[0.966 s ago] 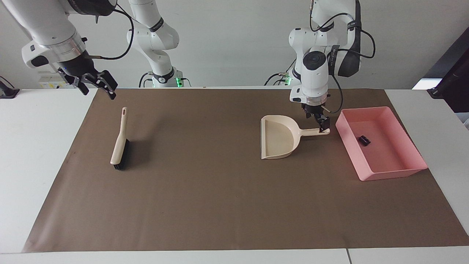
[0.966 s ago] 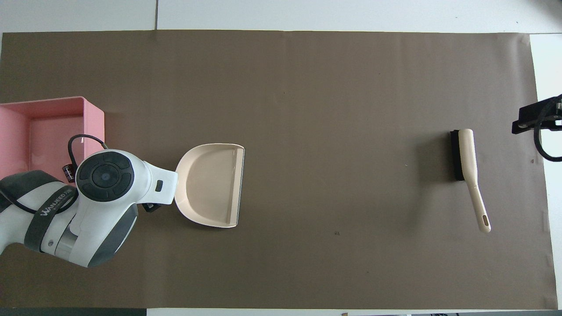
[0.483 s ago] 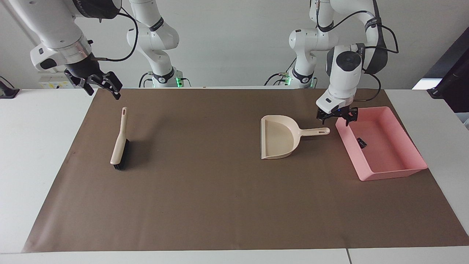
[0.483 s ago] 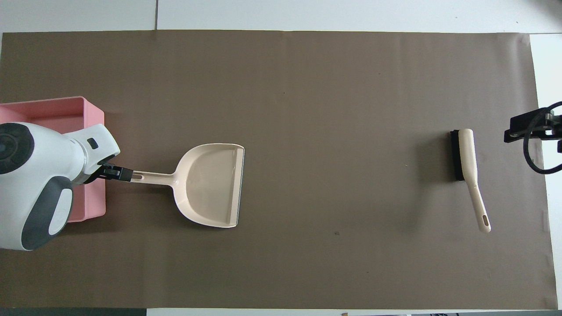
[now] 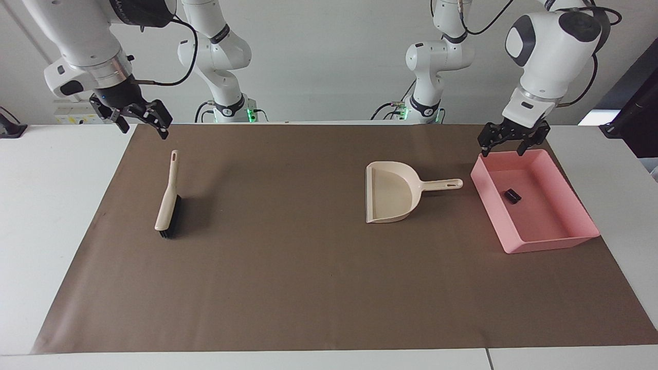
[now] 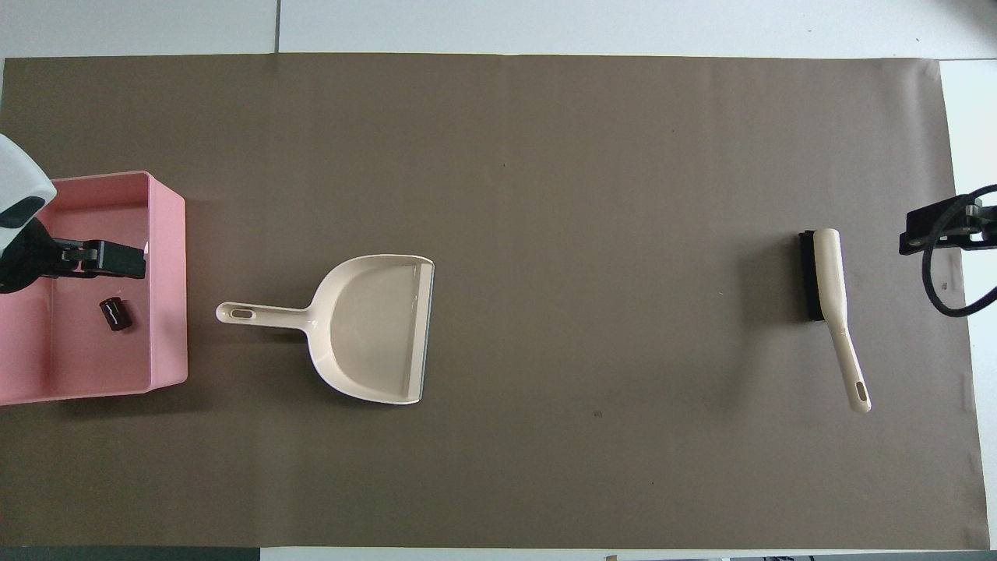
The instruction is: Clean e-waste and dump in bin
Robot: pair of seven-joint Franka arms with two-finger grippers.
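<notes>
Facing view: left tool (image 5: 512, 142) hangs open and empty over the bin's (image 5: 555, 241) upper rim, at right of frame. Right tool (image 5: 138, 119), also spread with nothing in it, waits at upper left above the brush (image 5: 167, 198). Dustpan (image 5: 391, 191) sits empty mid-frame. I judge dumping done; I'd lift both arms straight up, clear of the bin wall.

Overhead view: e-waste (image 6: 115, 314), a small black block, lies inside the pink bin at left edge. No other parts visible to me.
</notes>
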